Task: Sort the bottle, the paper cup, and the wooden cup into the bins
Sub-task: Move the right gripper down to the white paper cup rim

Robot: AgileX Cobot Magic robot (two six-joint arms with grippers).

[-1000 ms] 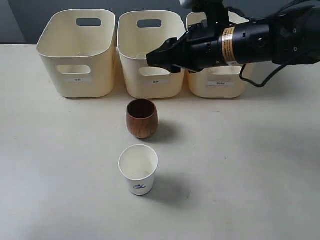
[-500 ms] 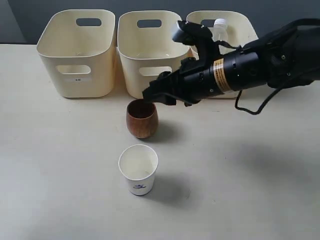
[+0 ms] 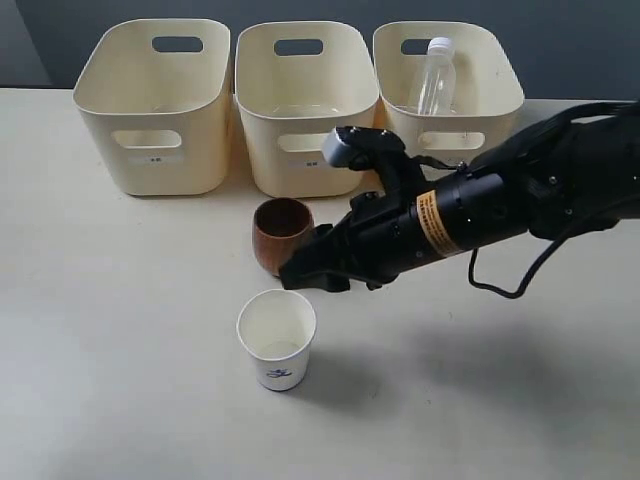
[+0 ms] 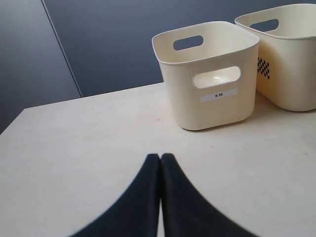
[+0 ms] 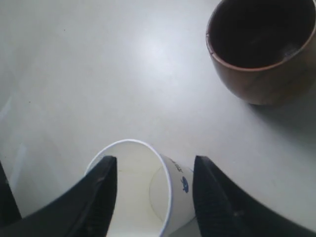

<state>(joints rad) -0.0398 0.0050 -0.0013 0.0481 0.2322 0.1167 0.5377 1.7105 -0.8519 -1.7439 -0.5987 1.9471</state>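
Since a second ago the right arm has swung off the row of bins (image 3: 150, 120) and come down over the middle of the table (image 3: 120, 330), so that the right gripper (image 5: 153, 165) now sits low at the paper cup (image 3: 277, 345). With the arm out of the way we can see the bottle (image 3: 435, 80) standing inside the bin at the right end of the row, so we judge that item sorted and the paper cup to be the one in hand. The right wrist view shows the jaws apart, one finger on either side of the cup's rim and neither clearly touching it, so nothing is held yet. The wooden cup (image 3: 278, 232) stands just behind the paper cup, between it and the bins along the table's far edge. It sits close beside the gripper body, and we think a careless closing or lift could nudge it. The left gripper (image 4: 160, 197) has its fingers pressed together and empty, well above the table with one bin some way off in its view. As for writing, that bin's white label (image 4: 218, 95) carries two dark characters that we read as Chinese for "wooden cup", though they are small. Its neighbour shows a black chequered patch (image 4: 264, 65) on its side. The paper cup has a small blue mark (image 3: 279, 374), and the yellow band (image 3: 430, 222) on the right arm bears print too fine to read.
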